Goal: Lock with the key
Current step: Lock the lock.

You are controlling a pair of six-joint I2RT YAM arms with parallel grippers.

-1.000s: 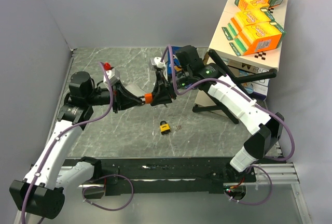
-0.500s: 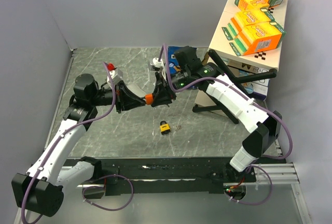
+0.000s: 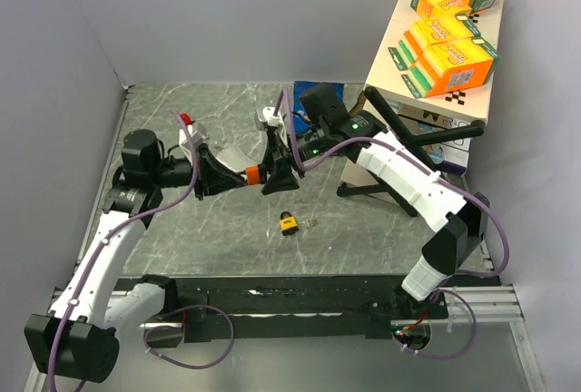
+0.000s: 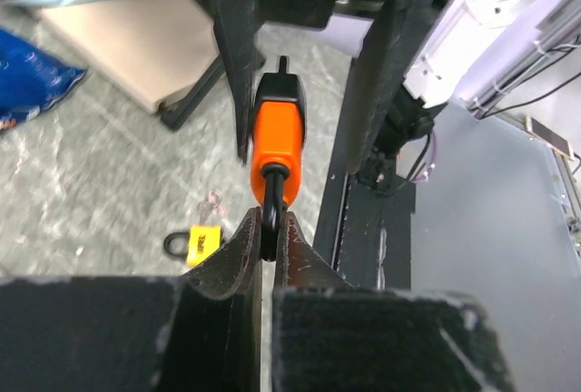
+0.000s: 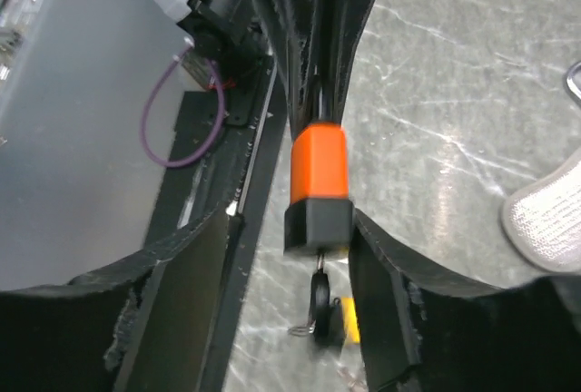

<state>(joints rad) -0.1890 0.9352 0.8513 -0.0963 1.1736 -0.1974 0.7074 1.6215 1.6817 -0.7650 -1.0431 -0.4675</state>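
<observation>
Orange padlock (image 4: 275,133) is clamped by its shackle (image 4: 270,185) in left gripper (image 4: 270,226). Right gripper (image 5: 290,229) jaws stand apart around it. Key (image 5: 320,292) sits at six o'clock; locking turn appears outstanding.

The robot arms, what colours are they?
The left arm and the right arm match: smooth white shells with chunky black joints. A thin purple cable runs along each one. The fingers are black and rough-looking. A tiny green light glows on the right arm.
</observation>
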